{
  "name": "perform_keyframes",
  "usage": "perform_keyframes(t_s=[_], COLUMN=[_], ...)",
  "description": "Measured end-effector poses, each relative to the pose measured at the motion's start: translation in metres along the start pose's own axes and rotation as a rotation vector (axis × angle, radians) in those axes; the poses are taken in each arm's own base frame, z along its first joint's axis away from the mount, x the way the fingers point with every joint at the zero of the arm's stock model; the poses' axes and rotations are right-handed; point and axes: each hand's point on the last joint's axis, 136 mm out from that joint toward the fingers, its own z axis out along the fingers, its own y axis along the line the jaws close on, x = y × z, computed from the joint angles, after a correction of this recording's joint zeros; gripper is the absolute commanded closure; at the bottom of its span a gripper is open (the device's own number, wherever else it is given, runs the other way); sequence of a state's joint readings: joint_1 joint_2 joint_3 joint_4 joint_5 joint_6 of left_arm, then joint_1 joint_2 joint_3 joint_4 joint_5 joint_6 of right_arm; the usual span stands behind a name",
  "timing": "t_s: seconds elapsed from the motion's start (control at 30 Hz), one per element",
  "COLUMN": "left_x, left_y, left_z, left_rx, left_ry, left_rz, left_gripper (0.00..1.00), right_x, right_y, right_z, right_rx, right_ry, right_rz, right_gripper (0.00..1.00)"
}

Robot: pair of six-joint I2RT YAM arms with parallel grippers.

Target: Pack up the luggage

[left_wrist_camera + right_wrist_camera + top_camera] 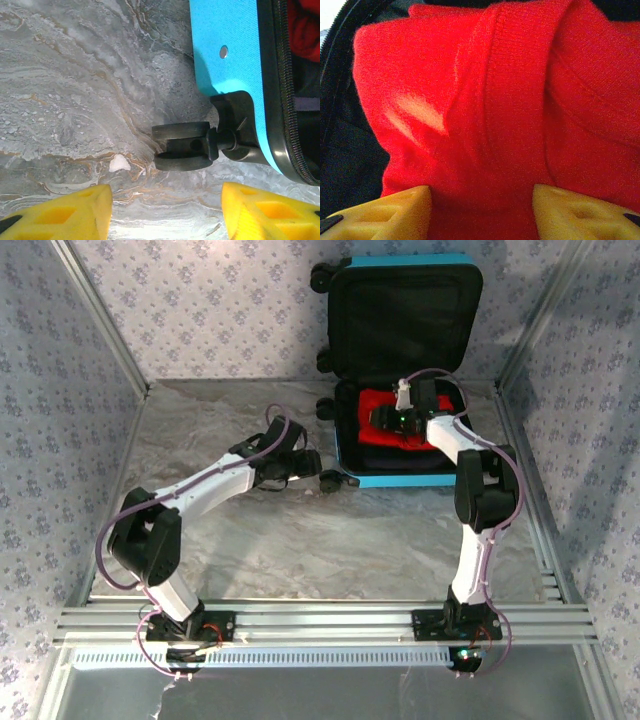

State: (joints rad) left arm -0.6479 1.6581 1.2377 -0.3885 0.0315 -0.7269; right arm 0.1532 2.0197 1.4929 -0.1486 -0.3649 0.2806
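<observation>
luggage (227, 75), tabletop (75, 75) far-right: stiff, slick shell, probably light, so grab lid rim. left gripper (162, 202) apart, empty, by wheel (182, 147); right gripper (480, 202) apart over soft red garment (495, 100).

You had before you a small hard-shell suitcase (400, 480) with a bright turquoise shell, plain but for one small silver stud (223, 51). Its lining, zip edge and wheel (182, 147) were black. The folded knitted garment (510, 100) in it was vivid red, finely ribbed, with a pale pinkish patch on one fold. Your marble-look table top (300, 540) ran in grey and white swirls with thin rust-brown veins. The papered walls (220, 310) were pale lilac with a small repeating flower print. The left arm (200, 485) and right arm (470, 450) were white with black joints and purple cables (100, 540). The left gripper (162, 212) and right gripper (480, 212) had yellow fingers (75, 212). The metal rail (320, 620) at the bases was silver.
</observation>
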Motion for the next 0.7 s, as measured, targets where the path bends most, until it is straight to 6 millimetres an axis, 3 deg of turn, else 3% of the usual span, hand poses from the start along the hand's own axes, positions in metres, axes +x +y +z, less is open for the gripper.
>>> perform_keyframes(t_s=[0.17, 0.3, 0.57, 0.7], left_x=[-0.003, -0.004, 0.001, 0.008], left_y=[0.000, -0.001, 0.004, 0.010], left_z=[-0.005, -0.007, -0.004, -0.002], left_rx=[-0.001, 0.002, -0.006, -0.016], left_ry=[-0.016, -0.021, -0.010, 0.003], left_rz=[0.000, 0.000, 0.000, 0.000], left_gripper=[0.41, 0.41, 0.41, 0.41], right_x=[-0.007, -0.029, -0.100, -0.154], right_y=[0.005, 0.013, 0.019, 0.014], right_z=[-0.012, -0.036, -0.099, -0.136], right_rx=[0.005, 0.010, 0.071, 0.141], right_ry=[-0.010, -0.053, -0.229, -0.367], right_rz=[-0.014, -0.039, -0.085, -0.093], right_gripper=[0.42, 0.42, 0.42, 0.42])
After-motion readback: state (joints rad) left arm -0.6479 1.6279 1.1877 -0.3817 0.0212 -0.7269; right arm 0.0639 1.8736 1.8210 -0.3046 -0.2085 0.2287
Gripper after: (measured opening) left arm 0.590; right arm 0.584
